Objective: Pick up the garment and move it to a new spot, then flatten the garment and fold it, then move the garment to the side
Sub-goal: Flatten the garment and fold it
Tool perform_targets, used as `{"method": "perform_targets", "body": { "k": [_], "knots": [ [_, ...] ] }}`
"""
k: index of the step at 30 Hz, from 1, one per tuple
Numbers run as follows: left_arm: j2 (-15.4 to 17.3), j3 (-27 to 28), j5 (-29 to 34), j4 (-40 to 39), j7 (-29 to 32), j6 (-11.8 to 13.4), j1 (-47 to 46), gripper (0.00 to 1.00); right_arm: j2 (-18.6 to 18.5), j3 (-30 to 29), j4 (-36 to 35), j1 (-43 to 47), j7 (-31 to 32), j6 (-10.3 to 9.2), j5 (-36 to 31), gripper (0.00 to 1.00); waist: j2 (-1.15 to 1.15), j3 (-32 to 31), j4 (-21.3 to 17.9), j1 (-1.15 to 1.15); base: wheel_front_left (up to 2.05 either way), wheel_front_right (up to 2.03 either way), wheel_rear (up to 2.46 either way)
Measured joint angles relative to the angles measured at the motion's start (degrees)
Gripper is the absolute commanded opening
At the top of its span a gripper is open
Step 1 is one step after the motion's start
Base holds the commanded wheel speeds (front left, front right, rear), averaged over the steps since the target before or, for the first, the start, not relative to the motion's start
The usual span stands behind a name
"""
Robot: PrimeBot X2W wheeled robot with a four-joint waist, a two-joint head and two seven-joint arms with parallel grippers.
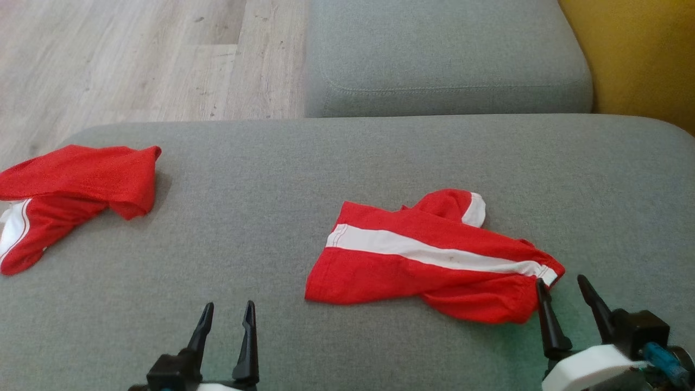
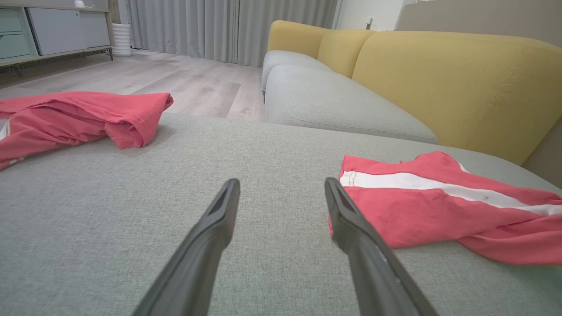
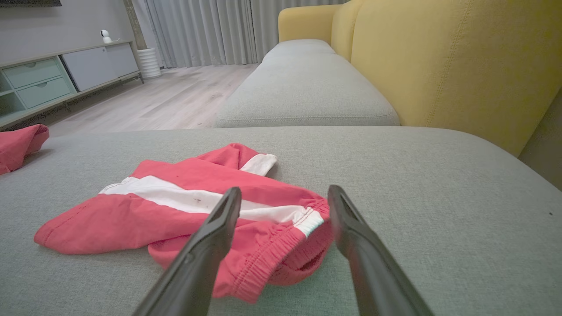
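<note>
While both end effectors hover low over the grey sofa cushion [image 1: 260, 179], the things on it lie as follows, left to right.

Second red garment [image 1: 76, 184]: bunched at the cushion's far left edge, with white trim at its outer end; well apart from everything else.
Floor [image 1: 136, 54]: pale wood boards beyond the cushion's far edge, at the upper left.
Left end effector [image 1: 229, 305]: fingers apart and holding nothing, pointing across bare cushion between the two red pieces. In the left wrist view its right-hand finger overlaps the near corner of the garment.
Garment [image 1: 423, 260]: red shorts lying crumpled, right of the cushion's middle. One leg is spread fairly flat toward the left, and a white-edged fold sticks up at the far side.
White stripe [image 1: 434, 252]: runs slantwise along the garment, from its left hem down to the right end.
Waistband [image 3: 281, 245]: gathered elastic, at the garment's right end, rumpled and partly lifted.
Far seat cushion [image 1: 445, 54]: grey, beyond the near one and apart from the garment.
Right end effector [image 1: 560, 279]: fingers spread wide, nothing clamped. The waistband lies just ahead of them. Its left fingertip sits at the cloth's edge, perhaps touching it; the angle does not settle that.
Yellow backrest [image 1: 640, 54]: at the far right, behind both cushions.
</note>
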Motion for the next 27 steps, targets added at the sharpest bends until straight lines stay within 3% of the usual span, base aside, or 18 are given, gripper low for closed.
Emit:
{"method": "perform_targets", "body": {
  "k": [16,27],
  "knots": [
    [0.25,-0.08,-0.01,0.26,0.56,0.68,0.01,1.0,0.02,-0.35,0.69,0.01,1.16,0.0,0.34,1.0,0.0,0.84,0.29,0.01,0.0,0.0,0.0],
    [0.29,-0.66,-0.01,0.27,1.01,0.68,-0.16,1.0,0.07,-4.57,5.37,-3.84,12.73,0.0,3.02,1.0,0.0,2.32,1.47,0.01,0.0,0.0,0.0]
  ]
}}
